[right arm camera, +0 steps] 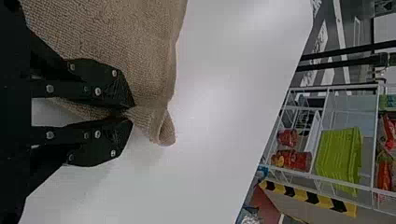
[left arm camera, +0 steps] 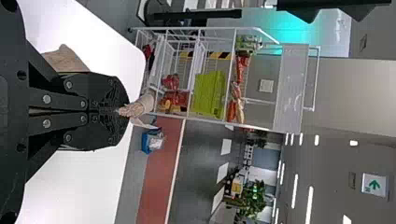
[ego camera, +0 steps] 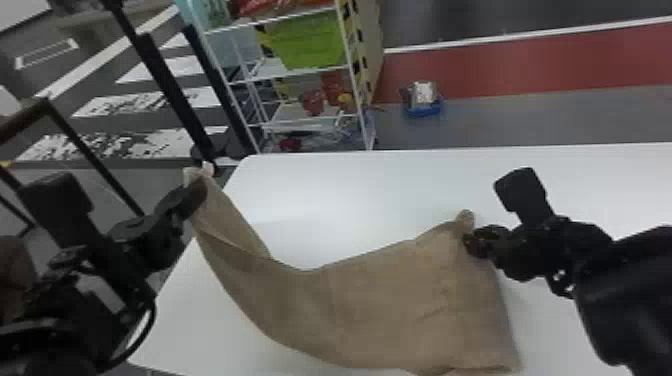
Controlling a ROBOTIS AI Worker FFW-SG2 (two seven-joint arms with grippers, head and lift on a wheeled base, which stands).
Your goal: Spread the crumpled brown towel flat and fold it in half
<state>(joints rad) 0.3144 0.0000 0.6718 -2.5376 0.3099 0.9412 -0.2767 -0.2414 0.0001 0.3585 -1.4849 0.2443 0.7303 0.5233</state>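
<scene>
So the brown towel [ego camera: 350,305] is strung between both grippers, running from the left of the frame down to lower right. The left gripper [ego camera: 199,189] is up at left, past the edge of the white tabletop [ego camera: 380,195] — fingers together, clamped on one corner, with a little tuft poking out beyond the tips. The right gripper [ego camera: 470,244], right of centre, has its fingers pinched on another corner. In between, the cloth sags in a big curve (kinda like a hammock), with a fold at the left end and wrinkles at lower right.
</scene>
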